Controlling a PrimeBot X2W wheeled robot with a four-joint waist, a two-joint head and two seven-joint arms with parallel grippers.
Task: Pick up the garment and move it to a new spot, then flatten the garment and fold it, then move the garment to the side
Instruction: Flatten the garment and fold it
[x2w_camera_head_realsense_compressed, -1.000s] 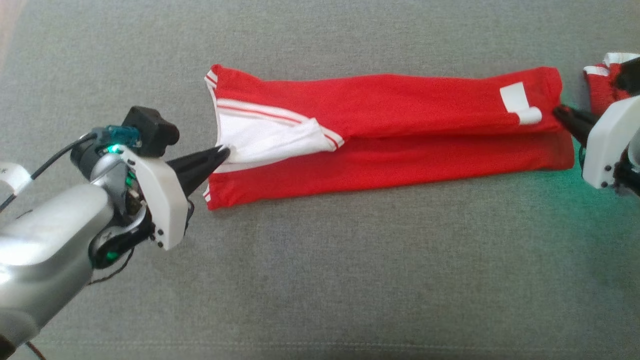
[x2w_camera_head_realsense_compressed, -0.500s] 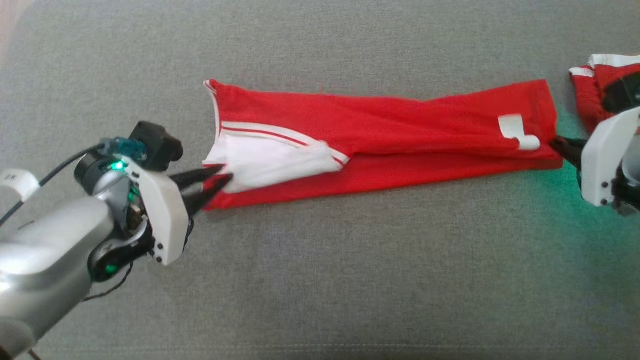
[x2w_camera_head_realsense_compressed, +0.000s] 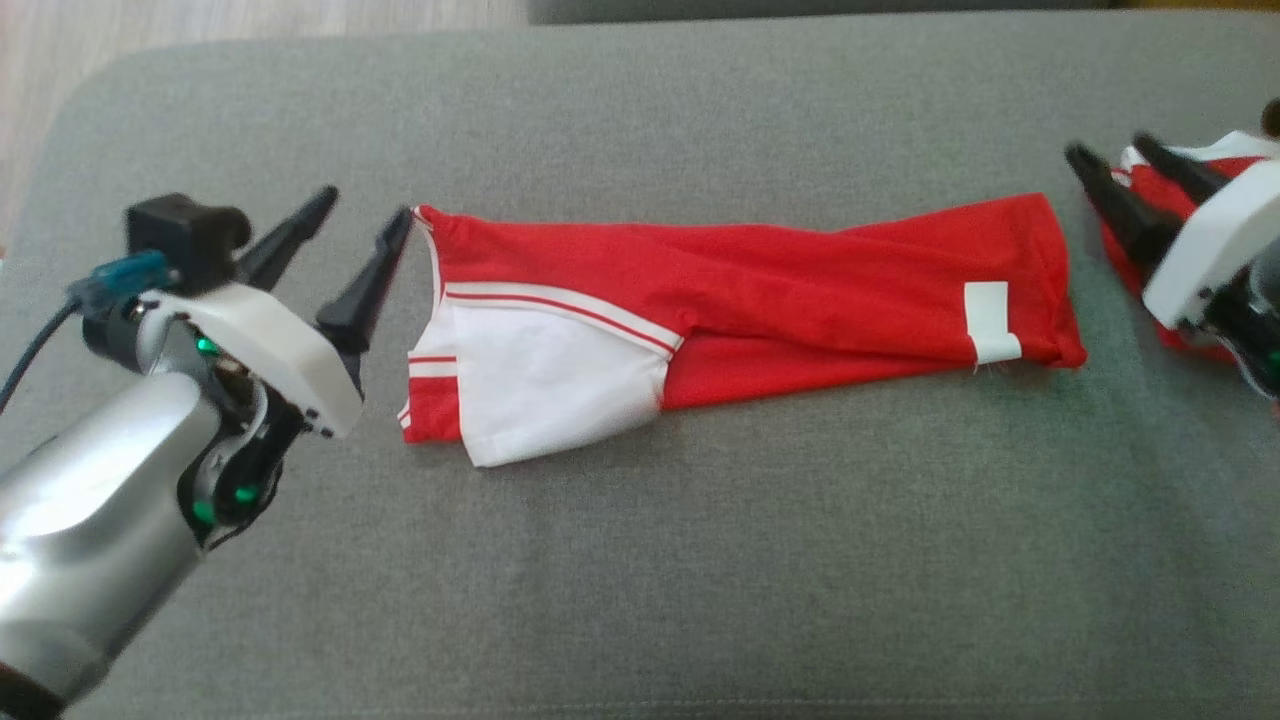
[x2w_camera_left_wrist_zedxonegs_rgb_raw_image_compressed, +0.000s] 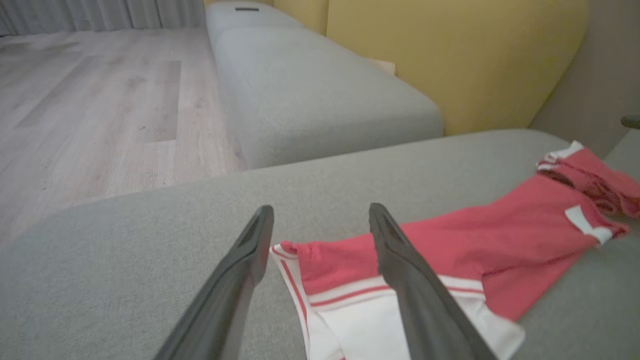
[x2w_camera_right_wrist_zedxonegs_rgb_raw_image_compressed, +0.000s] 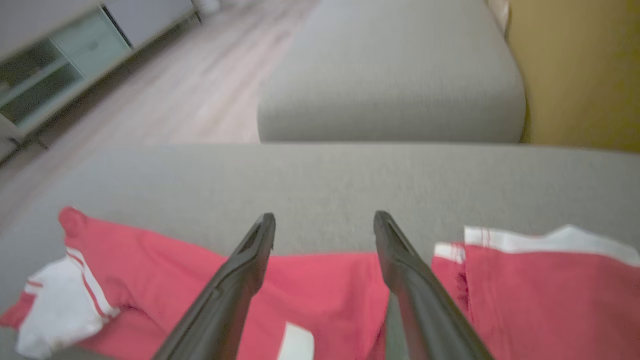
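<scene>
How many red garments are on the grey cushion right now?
2. One long garment lies across the middle of the cushion; a second garment sits at far right, partly hidden behind the right gripper.

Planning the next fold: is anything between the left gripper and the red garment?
Nothing visible. The left gripper is open right beside the left end of the garment, which lies on the grey cushion.
</scene>
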